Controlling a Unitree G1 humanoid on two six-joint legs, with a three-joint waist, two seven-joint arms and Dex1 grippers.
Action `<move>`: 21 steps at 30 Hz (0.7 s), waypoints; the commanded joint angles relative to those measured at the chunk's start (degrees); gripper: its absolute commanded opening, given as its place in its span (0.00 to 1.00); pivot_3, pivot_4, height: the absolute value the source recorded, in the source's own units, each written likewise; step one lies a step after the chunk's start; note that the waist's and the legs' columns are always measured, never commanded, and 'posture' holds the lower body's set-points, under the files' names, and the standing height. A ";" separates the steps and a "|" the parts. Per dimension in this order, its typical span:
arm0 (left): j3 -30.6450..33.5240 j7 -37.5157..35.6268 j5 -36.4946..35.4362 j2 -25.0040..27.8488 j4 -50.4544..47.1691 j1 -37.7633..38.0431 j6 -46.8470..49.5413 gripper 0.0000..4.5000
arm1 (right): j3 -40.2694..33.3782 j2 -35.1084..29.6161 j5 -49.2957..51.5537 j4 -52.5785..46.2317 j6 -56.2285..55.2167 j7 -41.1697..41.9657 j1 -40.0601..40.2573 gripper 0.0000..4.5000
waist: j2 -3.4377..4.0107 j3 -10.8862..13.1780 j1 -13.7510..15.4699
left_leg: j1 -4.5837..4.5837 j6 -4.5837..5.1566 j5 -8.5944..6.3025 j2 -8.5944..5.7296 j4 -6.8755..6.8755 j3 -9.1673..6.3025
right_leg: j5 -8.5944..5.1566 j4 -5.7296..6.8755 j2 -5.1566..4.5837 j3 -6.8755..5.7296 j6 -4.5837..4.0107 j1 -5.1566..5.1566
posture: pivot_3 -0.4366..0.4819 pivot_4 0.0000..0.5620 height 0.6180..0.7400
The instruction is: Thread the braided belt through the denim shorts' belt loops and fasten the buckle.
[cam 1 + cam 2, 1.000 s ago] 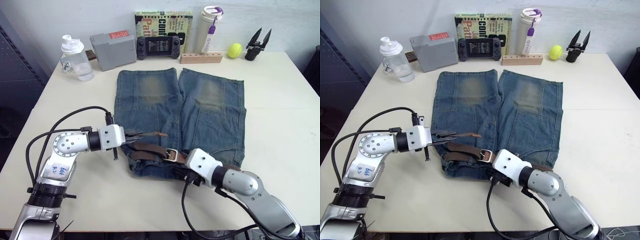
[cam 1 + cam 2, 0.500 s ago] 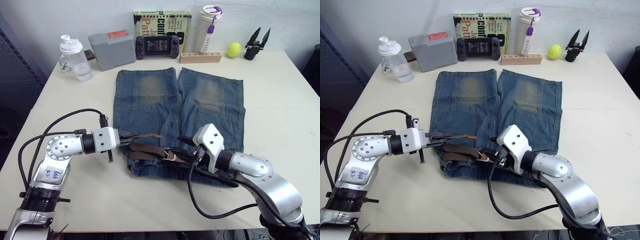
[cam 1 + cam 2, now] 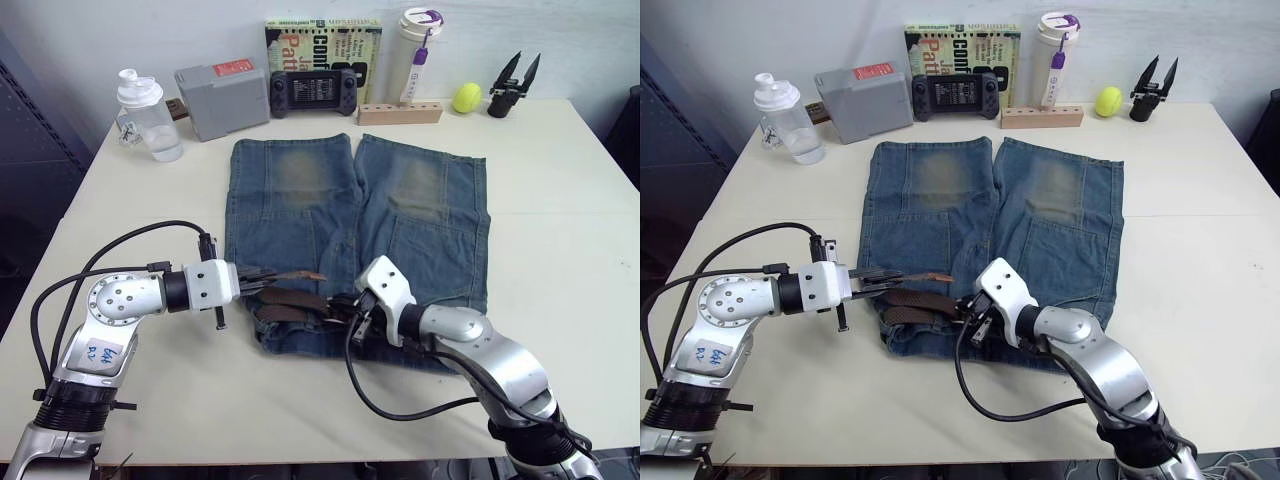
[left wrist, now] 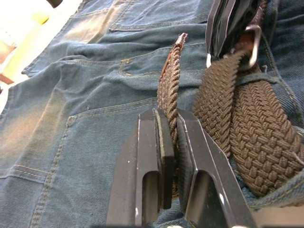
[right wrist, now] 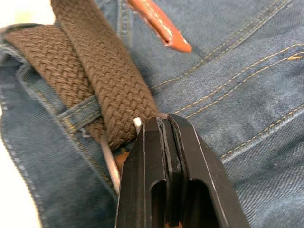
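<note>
Here, faded denim shorts [image 3: 360, 230] lie flat on a pale bench [image 3: 560, 250], legs pointing toward the far wall and waistband nearest the robot. The braided belt [image 3: 295, 298] rests along the waistband, doubled over itself, and passes under one of the belt loops [image 5: 80, 115]. The left gripper [image 4: 170, 142] has its fingers closed on a stretch of the woven strap, standing it on edge, with the leather tip reaching out beyond them over the denim. The right gripper [image 5: 166, 126] has its fingers pressed together at the silver buckle [image 4: 254, 42], right beside the doubled strap; whether they actually pinch the metal cannot be told. Along the far edge of the bench stand a clear bottle [image 3: 148, 115], a grey box [image 3: 222, 97], a book [image 3: 322, 45] and a yellow ball [image 3: 466, 98].
</note>
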 commanded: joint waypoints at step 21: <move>0.11 1.55 1.90 0.13 -0.60 -2.03 -5.01 0.00 | 2.69 -9.75 3.62 5.84 1.14 11.91 -5.79 0.02 | -0.04 -0.02 -0.06 | 0.03 0.00 0.00 0.01 0.00 0.51 | 0.00 0.02 0.00 0.07 0.00 -0.02 | 0.48 0.27 0.88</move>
